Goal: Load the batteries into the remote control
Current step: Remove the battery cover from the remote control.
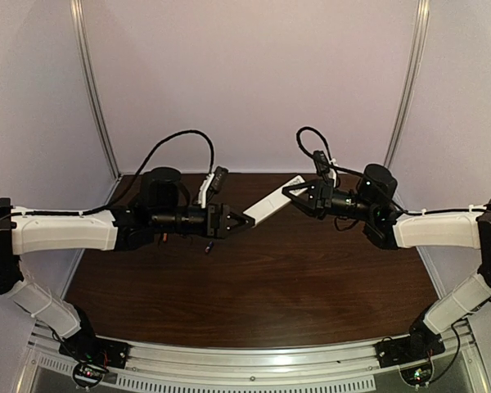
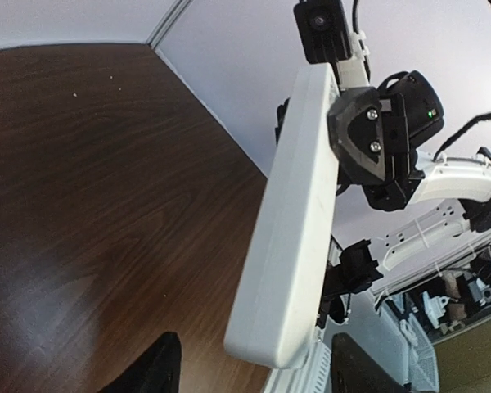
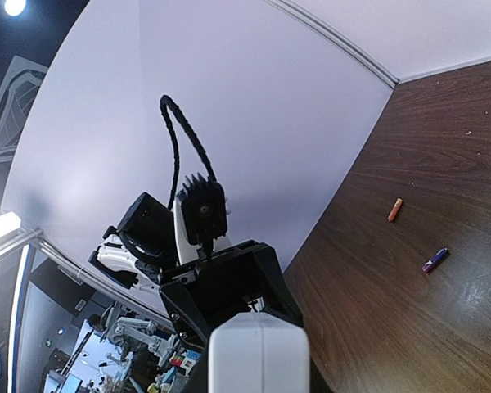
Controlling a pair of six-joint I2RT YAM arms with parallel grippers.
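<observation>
Remote control (image 1: 270, 203): a white bar held up off the counter (image 1: 262, 286). In the overhead view it sits between the two hands, slanting from 8 o'clock up to 2 o'clock.
Right hand (image 1: 295, 195): pinching the 2 o'clock end of the remote control. The left wrist view shows one black finger (image 2: 362, 139) pressed flat against the bar's edge.
Left hand (image 1: 247, 219): spread. Its two fingers (image 2: 157, 370) stand either side of the 8 o'clock end of the bar, with a clear gap on at least one side.
Orange battery (image 3: 395, 210): lying on the counter, well apart from the remote control, seen in the right wrist view.
Purple battery (image 3: 434, 260): also flat on the counter, near the orange battery at its 4 o'clock, not touching it.
Both batteries: held by neither hand and outside the remote control.
Counter: dark brown with a wood grain.
</observation>
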